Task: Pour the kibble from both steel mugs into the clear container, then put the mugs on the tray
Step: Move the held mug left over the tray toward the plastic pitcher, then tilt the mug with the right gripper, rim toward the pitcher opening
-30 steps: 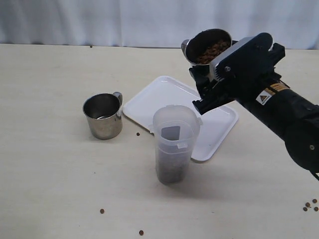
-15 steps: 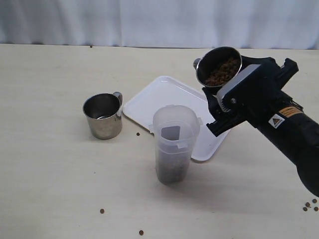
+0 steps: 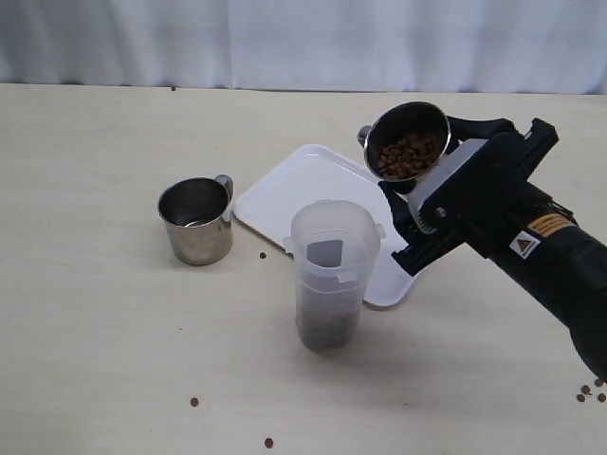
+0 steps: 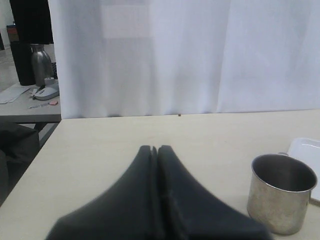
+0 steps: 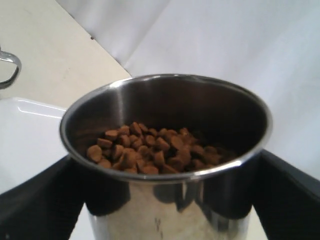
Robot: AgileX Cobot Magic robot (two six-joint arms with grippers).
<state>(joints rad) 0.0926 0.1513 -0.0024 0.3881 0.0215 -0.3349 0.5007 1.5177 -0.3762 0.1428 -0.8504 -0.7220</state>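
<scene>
My right gripper [image 3: 429,175] is shut on a steel mug [image 3: 408,140], held in the air above the tray's right part, up and to the right of the clear container [image 3: 333,256]. The mug leans toward the container, and the kibble [image 3: 409,155] lies inside it. In the right wrist view the black fingers [image 5: 37,200] press the mug's wall [image 5: 165,212] from both sides, kibble [image 5: 150,152] heaped low inside. The container shows no kibble inside. The other steel mug [image 3: 196,221] stands empty left of the white tray [image 3: 308,180]. My left gripper [image 4: 154,149] is shut and empty, the empty mug [image 4: 281,192] beside it.
Loose pellets lie on the table: one by the empty mug [image 3: 264,255], two near the front edge [image 3: 193,402], [image 3: 268,443], and a small group at the far right [image 3: 588,391]. A white curtain [image 3: 285,38] hangs behind the table's far edge.
My right gripper has carried the filled mug down and slightly right, lower over the tray and closer to the container's rim. The container, empty mug and left gripper have not moved.
</scene>
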